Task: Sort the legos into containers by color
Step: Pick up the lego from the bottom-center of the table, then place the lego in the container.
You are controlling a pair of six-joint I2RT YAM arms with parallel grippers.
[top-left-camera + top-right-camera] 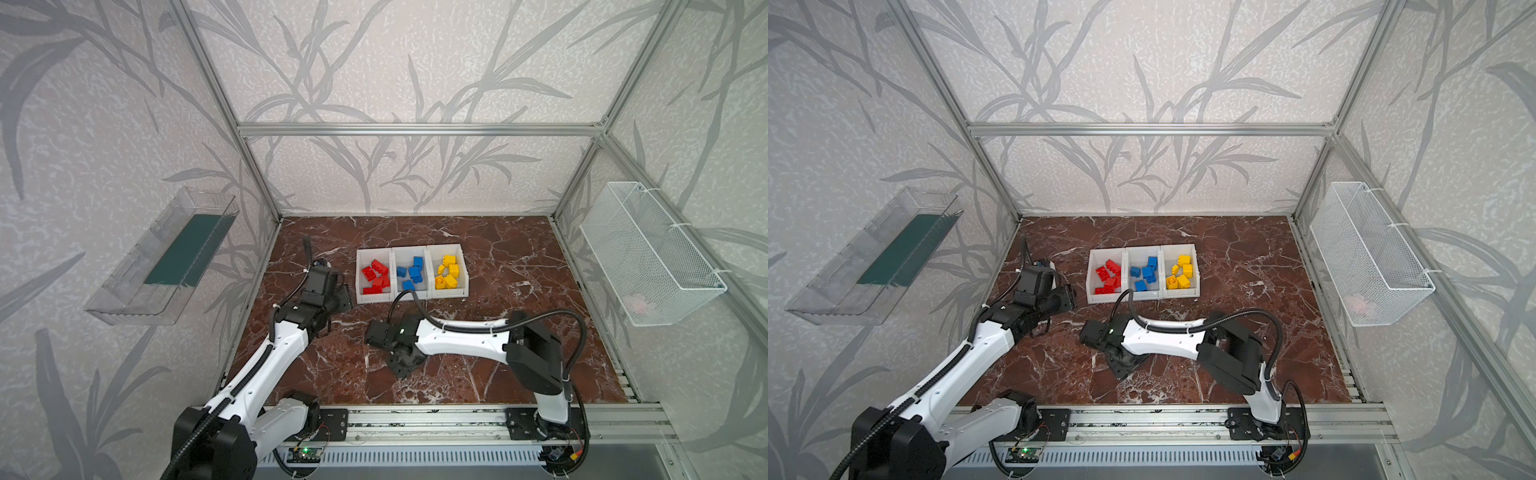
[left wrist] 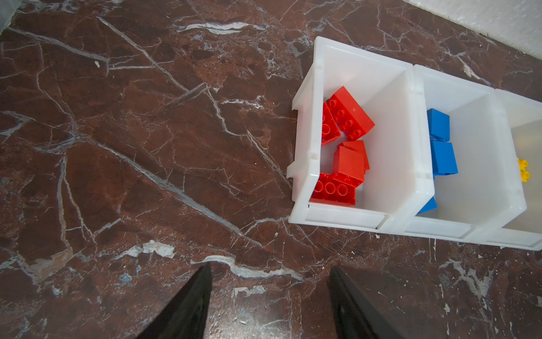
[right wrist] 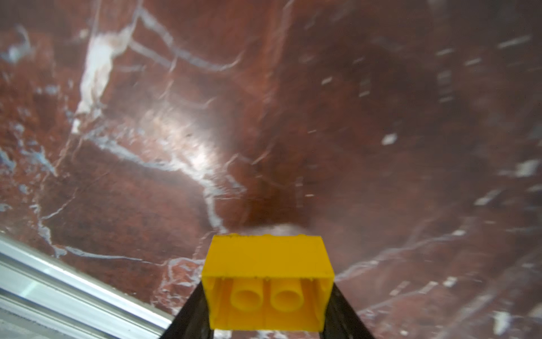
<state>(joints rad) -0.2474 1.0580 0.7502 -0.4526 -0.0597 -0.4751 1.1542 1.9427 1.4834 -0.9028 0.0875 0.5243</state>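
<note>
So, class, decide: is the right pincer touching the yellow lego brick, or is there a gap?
Touching. The right wrist view shows the yellow lego brick wedged between the right pincer's black fingers, both pressed against its sides.

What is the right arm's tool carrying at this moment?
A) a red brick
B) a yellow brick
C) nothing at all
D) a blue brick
B: the right wrist view shows a yellow brick pinched in the right tool, with its hollow underside facing the camera.
</note>
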